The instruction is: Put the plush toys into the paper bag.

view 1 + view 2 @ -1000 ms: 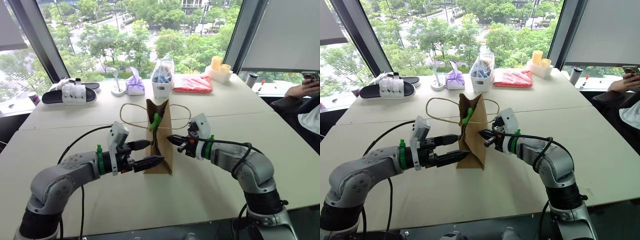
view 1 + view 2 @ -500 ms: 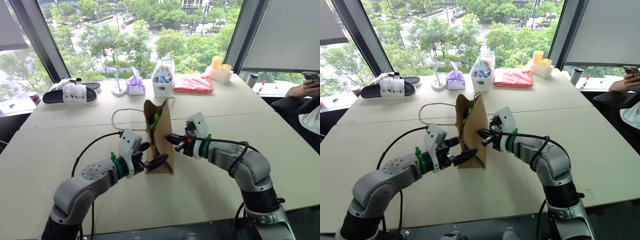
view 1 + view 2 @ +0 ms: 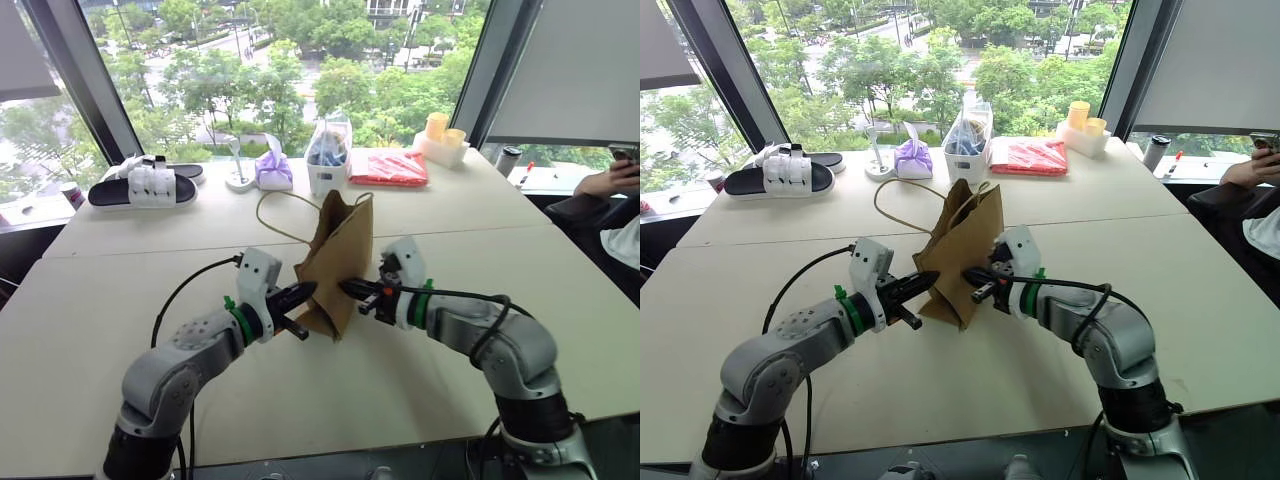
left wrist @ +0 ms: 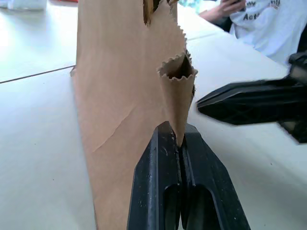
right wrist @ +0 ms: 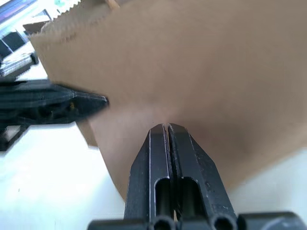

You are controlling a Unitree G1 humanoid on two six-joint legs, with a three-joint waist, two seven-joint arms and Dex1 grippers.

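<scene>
The brown paper bag point(image 3: 338, 262) stands in the middle of the table, its top leaning to the right. My left gripper point(image 3: 303, 292) is shut on a folded edge of the bag's left side, and the left wrist view shows the paper point(image 4: 176, 96) pinched between its fingertips. From the other side my right gripper point(image 3: 349, 288) is shut with its tips at the bag's wall point(image 5: 192, 72). A cord handle point(image 3: 276, 214) loops out at the back left. The plush toys are hidden from view.
Along the far edge lie a black and white slipper point(image 3: 140, 187), a purple cloth bundle point(image 3: 272, 170), a clear plastic bag with blue contents point(image 3: 327, 155), a red packet point(image 3: 388, 167) and yellow cups point(image 3: 437, 130). A person's hand point(image 3: 605, 183) is at the right.
My left gripper moved in towards the bag and shut on its left edge. The bag tipped to the right. A green toy at the bag's mouth has gone from view.
</scene>
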